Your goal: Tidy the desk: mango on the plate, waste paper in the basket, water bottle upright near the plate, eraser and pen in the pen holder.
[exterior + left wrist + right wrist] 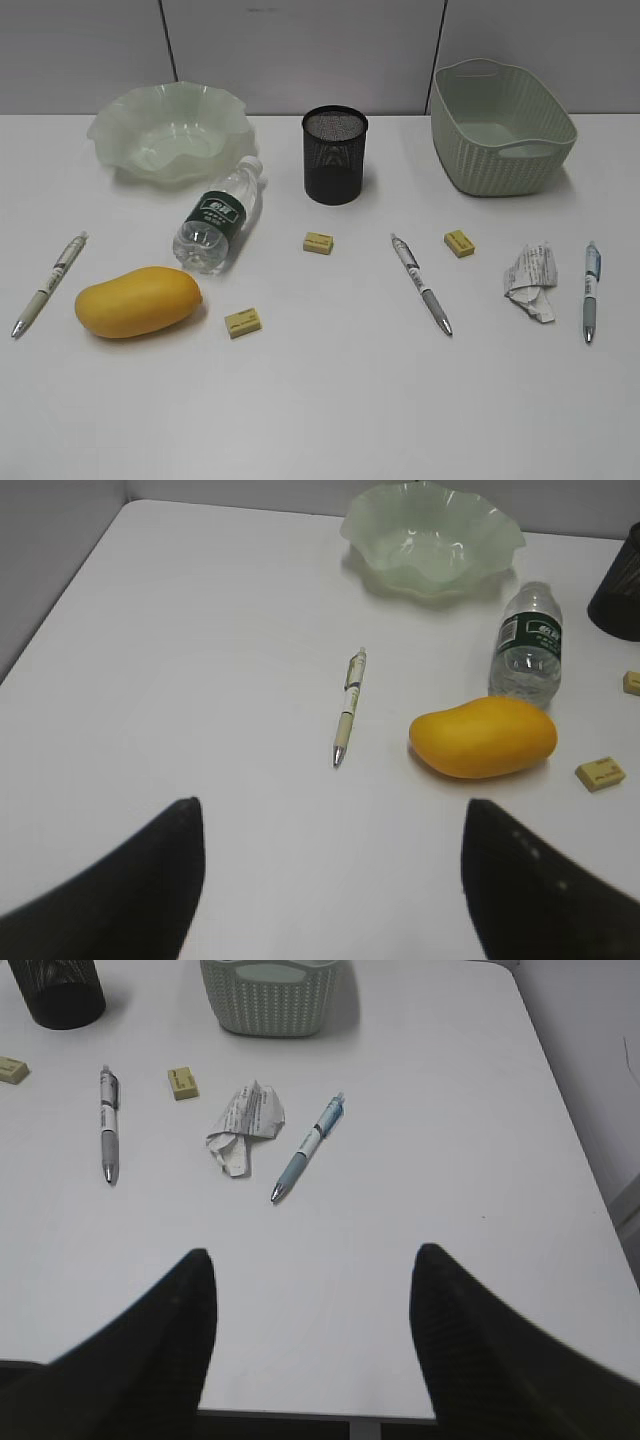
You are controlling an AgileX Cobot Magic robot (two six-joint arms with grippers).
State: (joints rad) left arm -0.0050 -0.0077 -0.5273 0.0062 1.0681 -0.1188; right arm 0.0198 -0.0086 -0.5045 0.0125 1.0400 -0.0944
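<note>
White desk [340, 400]. Yellow-orange mango [137, 301]. Pale green translucent plate [170, 128], wavy rim. Pale green basket [500, 125], woven-look walls. Black mesh pen holder [335, 155]. Clear water bottle [218, 216], dark green label, white cap. White waste paper [530, 280], faint dark print. Three yellow erasers [243, 322]. Pens white and grey [421, 284], one blue-tinted [591, 290].

Both our grippers are hanging open, gripping nothing.

We are holding the left gripper [330, 880] with its two dark fingers [130, 890] spread wide apart, and the right gripper [310, 1350] with its fingers [480, 1350] parted somewhat less; neither is touching anything.
</note>
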